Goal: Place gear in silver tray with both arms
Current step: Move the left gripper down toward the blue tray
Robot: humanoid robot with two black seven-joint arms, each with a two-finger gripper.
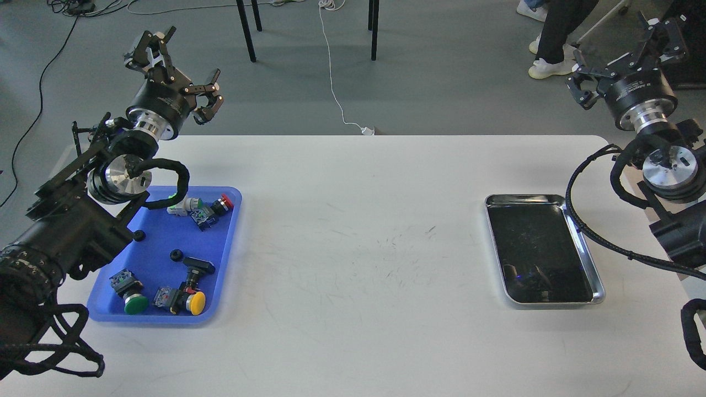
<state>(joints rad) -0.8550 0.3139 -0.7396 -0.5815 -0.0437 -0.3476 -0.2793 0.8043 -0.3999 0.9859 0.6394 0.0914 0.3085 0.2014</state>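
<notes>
At the left of the frame a blue plastic tray (223, 251) rests on the white table (358, 248), while a white cable (331, 71) crosses the grey floor (452, 71) near a person's white shoes (549, 67) at upper right.

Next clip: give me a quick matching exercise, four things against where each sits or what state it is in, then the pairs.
Things:
1. silver tray
2. blue tray
3. left hand
4. yellow push button

Places or states:
A. lying in the blue tray's near corner
B. raised beyond the table's far edge, fingers spread
C. holding nothing, on the table's right side
D. holding several parts, on the table's left side

Pairs: 1-C, 2-D, 3-B, 4-A
</notes>
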